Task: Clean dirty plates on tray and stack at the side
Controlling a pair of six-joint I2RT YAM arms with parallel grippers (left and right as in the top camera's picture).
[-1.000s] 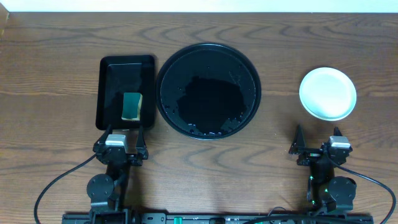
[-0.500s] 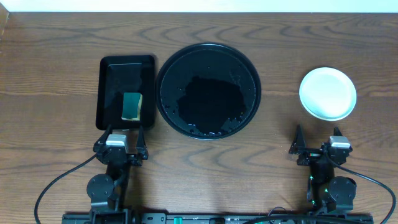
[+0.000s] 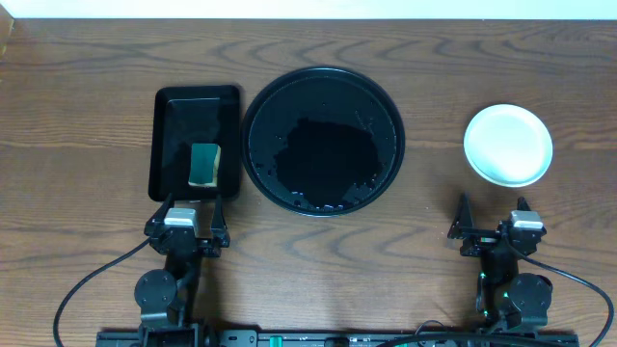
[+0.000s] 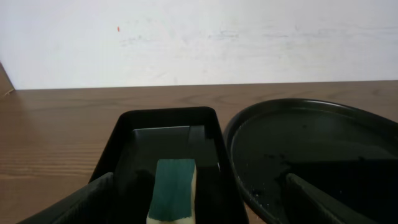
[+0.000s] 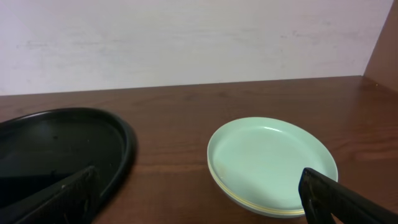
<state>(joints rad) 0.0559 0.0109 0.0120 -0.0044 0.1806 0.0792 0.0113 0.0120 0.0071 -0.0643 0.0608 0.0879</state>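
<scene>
Mint plates (image 3: 508, 145): 1 stack; 2 trays (image 3: 289, 104)

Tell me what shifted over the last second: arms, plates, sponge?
Nothing visibly changed. The left arm and right arm stay parked at the near edge, jaws open and empty; the plates stay stacked right of the tray; the sponge stays in the rectangular tray.

Plates (image 5: 273, 165) mint, yellow edge beneath; tray (image 3: 323, 106) glossy black; sponge (image 3: 203, 163) green-yellow; table (image 3: 96, 77) brown woodgrain.
</scene>
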